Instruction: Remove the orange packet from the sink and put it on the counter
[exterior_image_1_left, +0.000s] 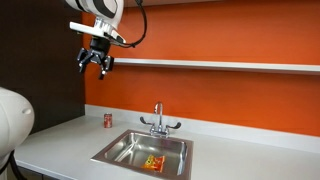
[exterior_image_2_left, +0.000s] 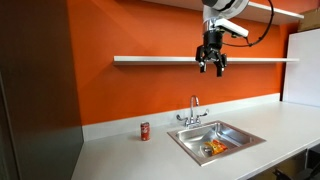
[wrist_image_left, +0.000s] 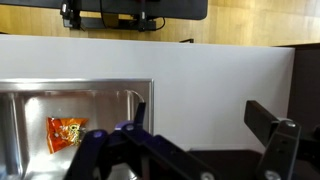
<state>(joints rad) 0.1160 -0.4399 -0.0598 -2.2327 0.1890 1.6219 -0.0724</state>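
The orange packet (exterior_image_1_left: 153, 162) lies flat on the bottom of the sink (exterior_image_1_left: 120, 149), near its front edge; it also shows in an exterior view (exterior_image_2_left: 213, 148) and in the wrist view (wrist_image_left: 67, 133). The sink (exterior_image_2_left: 240, 132) is a steel basin set in the light-grey counter (exterior_image_1_left: 60, 140) with a chrome faucet (exterior_image_1_left: 158, 120) behind it. My gripper (exterior_image_1_left: 95, 66) hangs high above the counter, well above and to one side of the sink, open and empty. It shows in an exterior view (exterior_image_2_left: 212, 66) and in the wrist view (wrist_image_left: 200, 110) with fingers spread over the sink's edge and bare counter.
A small red can (exterior_image_1_left: 108, 120) stands on the counter beside the sink, also in an exterior view (exterior_image_2_left: 144, 131). A white shelf (exterior_image_1_left: 220, 65) runs along the orange wall at gripper height. A white rounded object (exterior_image_1_left: 12, 118) sits at the near edge.
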